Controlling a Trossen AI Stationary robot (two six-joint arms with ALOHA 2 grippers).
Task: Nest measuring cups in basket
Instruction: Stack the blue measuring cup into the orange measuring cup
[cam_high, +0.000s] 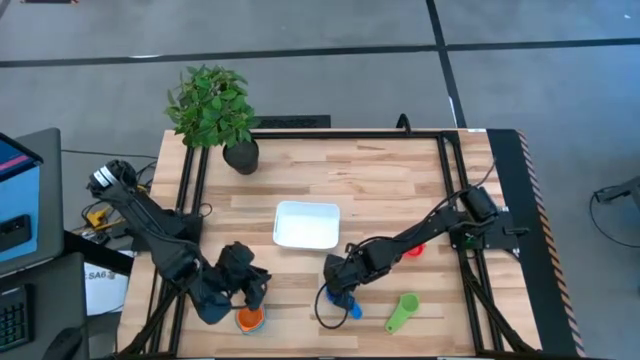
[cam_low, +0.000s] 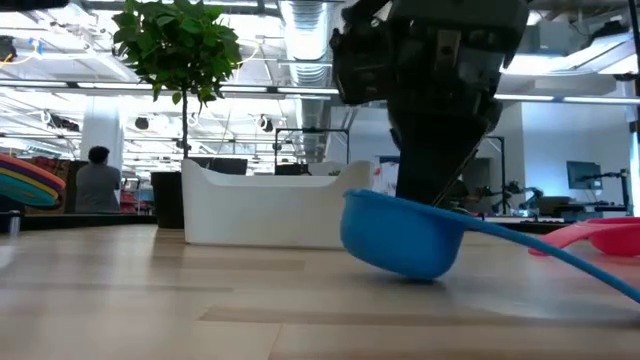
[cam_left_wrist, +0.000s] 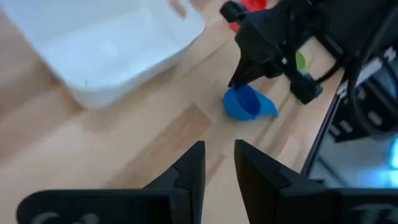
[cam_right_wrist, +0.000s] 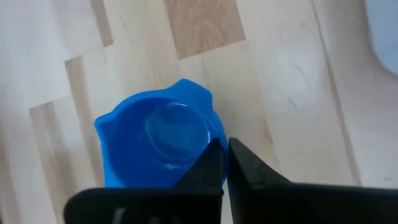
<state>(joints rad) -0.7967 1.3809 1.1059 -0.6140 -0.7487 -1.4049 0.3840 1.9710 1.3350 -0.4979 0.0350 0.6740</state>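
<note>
Currently the right gripper (cam_right_wrist: 225, 163) is seen with jaws nearly closed, tips at the blue cup's (cam_right_wrist: 158, 142) rim, no grasp confirmed | the basket (cam_high: 307, 224) lies beyond those jaws, apart | the left gripper (cam_left_wrist: 219, 163) hovers narrowly parted near the orange cup (cam_high: 250, 319).

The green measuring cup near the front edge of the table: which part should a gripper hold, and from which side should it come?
Probably the handle. The green measuring cup lies apart from the others on the table, its flat handle pointing toward the front edge. Coming straight down from above, fingers closing across the handle's narrow width, looks easiest; the round bowl is wider.
</note>
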